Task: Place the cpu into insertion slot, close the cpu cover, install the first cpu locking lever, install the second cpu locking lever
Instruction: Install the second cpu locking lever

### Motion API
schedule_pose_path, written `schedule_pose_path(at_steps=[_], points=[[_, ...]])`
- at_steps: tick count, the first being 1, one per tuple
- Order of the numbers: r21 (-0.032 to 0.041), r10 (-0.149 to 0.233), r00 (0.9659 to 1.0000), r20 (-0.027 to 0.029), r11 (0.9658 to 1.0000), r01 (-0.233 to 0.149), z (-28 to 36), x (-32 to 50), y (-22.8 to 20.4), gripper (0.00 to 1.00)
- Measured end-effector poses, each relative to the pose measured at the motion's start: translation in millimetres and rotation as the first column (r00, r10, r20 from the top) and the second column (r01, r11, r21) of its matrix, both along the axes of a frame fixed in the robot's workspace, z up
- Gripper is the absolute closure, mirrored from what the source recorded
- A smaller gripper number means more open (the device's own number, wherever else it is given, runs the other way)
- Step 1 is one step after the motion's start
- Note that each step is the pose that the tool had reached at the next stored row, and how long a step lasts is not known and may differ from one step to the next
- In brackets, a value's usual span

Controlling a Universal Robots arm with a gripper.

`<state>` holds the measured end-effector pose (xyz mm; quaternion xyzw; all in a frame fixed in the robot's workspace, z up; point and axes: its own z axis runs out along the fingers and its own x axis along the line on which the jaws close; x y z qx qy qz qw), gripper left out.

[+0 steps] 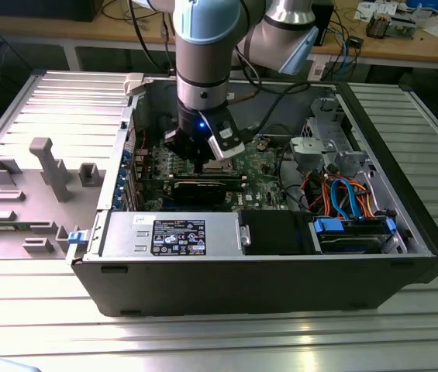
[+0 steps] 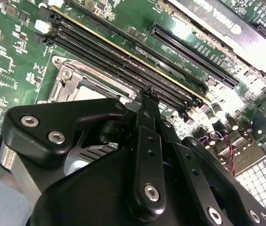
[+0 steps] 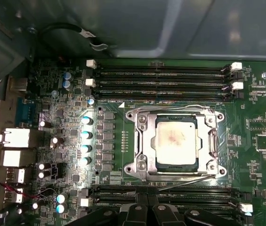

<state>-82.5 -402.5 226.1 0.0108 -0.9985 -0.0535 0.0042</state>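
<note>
The gripper (image 1: 205,157) hangs low inside the computer case (image 1: 405,256), just above the motherboard (image 3: 260,117); its fingers (image 2: 147,141) appear pressed together, pinching nothing. In the first wrist view the cpu (image 3: 176,141) sits in the insertion slot (image 3: 144,176) with the cpu cover (image 3: 147,141) lying flat around it. Memory slots (image 3: 161,75) flank the socket on two sides, leaving narrow room.

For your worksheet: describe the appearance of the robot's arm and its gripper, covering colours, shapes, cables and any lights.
The arm is a thick grey cylinder with a pale blue cap at its joint and black cables trailing behind. A small blue light glows near the wrist. The gripper is matte black, built from flat linkage bars fastened with silver round-headed screws, narrowing to slim black fingers.
</note>
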Motion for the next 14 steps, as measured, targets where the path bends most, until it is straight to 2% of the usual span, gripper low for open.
schedule_pose_path(at_steps=[3,5,6,8,11,14], points=[[0.0003,0.0,1.0,-0.0087,1.0,0.0,-1.7,0.1,0.0,0.89],[0.0003,0.002,0.9998,-0.0192,1.0,-0.002,-3.1,0.0,0.1,0.89],[0.0006,0.004,0.9998,-0.0209,1.0,-0.004,-4.2,-0.1,0.1,0.89],[0.0018,0.009,0.9997,-0.0211,1.0,-0.009,-6.2,0.0,0.0,0.89],[0.0119,0.025,0.9995,-0.0209,0.9996,-0.025,-11.0,-3.0,0.1,0.89],[0.0197,0.03,0.9993,-0.0207,0.9994,-0.029,-12.9,-4.9,0.1,0.89]])
